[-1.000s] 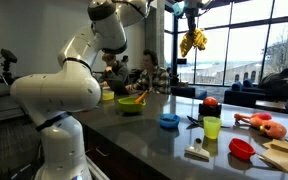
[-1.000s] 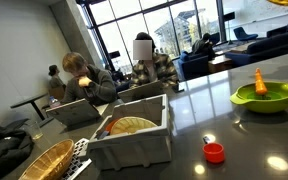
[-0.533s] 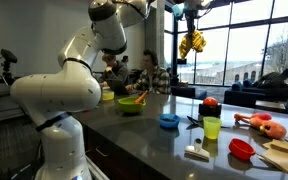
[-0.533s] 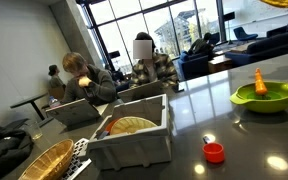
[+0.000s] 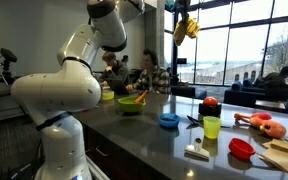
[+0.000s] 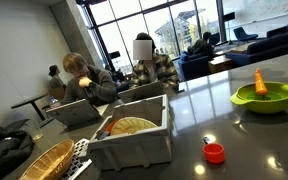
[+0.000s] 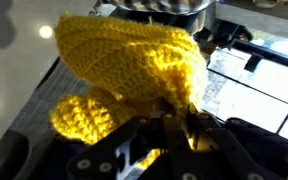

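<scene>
My gripper (image 5: 183, 12) is high above the dark counter, near the top of an exterior view, shut on a yellow knitted toy (image 5: 187, 28) that hangs below it. In the wrist view the yellow knitted toy (image 7: 124, 65) fills most of the picture, pinched between the black fingers (image 7: 174, 120). Far below on the counter (image 5: 154, 140) stand a green bowl (image 5: 131, 103) and a blue bowl (image 5: 169, 121). The gripper and toy are out of view in the exterior view that shows the white bin.
On the counter are a green cup (image 5: 212, 127), a red bowl (image 5: 241, 149), an orange toy (image 5: 262, 124) and a metal clip (image 5: 195, 153). A white bin (image 6: 134, 135), a wicker basket (image 6: 39, 163), a red cap (image 6: 214, 152) and the green bowl with a carrot (image 6: 263, 96) also show. People sit behind.
The gripper has risen and moved a little left with the yellow toy, which now hangs higher near the top edge. It has left the other exterior view's top corner.
</scene>
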Robot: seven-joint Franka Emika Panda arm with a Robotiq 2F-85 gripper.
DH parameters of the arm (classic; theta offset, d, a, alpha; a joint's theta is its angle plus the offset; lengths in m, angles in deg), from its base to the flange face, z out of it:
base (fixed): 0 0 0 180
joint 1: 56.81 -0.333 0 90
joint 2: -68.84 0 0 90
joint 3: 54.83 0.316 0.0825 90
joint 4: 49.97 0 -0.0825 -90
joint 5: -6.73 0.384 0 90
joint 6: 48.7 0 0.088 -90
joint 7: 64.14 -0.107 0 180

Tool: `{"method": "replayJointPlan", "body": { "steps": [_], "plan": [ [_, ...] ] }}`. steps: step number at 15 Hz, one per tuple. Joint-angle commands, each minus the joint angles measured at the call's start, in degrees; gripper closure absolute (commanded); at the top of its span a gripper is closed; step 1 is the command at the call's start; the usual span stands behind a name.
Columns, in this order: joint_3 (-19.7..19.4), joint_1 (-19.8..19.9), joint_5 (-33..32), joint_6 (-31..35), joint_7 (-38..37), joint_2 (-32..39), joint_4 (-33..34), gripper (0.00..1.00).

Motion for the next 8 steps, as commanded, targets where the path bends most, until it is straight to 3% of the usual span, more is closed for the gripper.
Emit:
{"method": "replayJointPlan", "body": {
  "steps": [1, 4, 8],
  "plan": [
    [2.2, 2.4, 6.0, 3.2, -1.0, 3.5, 8.4, 0.97],
    [3.1, 1.2, 10.8, 4.5, -0.6, 5.6, 11.9, 0.97],
    [5.6, -2.0, 16.2, 1.0, 0.9, 8.4, 13.5, 0.97]
  ]
}}
